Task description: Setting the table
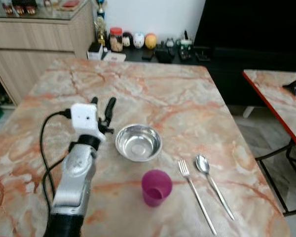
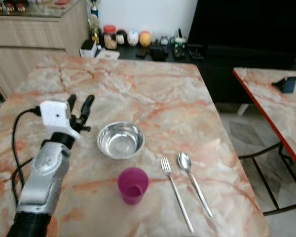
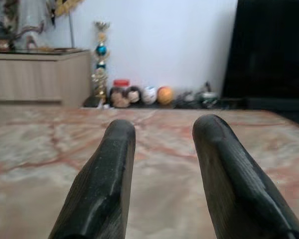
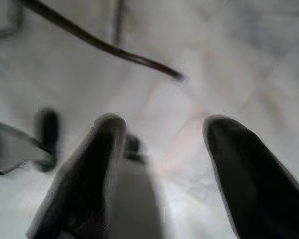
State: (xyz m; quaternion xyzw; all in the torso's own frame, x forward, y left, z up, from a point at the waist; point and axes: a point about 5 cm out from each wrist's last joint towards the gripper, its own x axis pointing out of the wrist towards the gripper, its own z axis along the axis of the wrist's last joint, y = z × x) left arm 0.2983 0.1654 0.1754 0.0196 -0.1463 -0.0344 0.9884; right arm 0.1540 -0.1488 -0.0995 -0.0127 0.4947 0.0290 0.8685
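The left hand (image 1: 102,109) hovers over the marble worktop (image 1: 172,94) at centre-left of the frame, fingers parted and empty. The steel bowl (image 1: 138,142) sits just beside it, toward lower right, with the purple cup (image 1: 156,187), fork (image 1: 196,195) and spoon (image 1: 213,183) farther right. The left arm looks nearest the bowl. The right hand (image 4: 162,149) hangs open over the floor.

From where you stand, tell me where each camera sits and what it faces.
Left eye: on the head, looking down at the table, bowl, left gripper.
Right eye: same scene, shared with the left eye.
Left wrist: low over the table, along open fingers toward the far shelf, shared with the eyes.
Right wrist: points at pale floor past open fingers.
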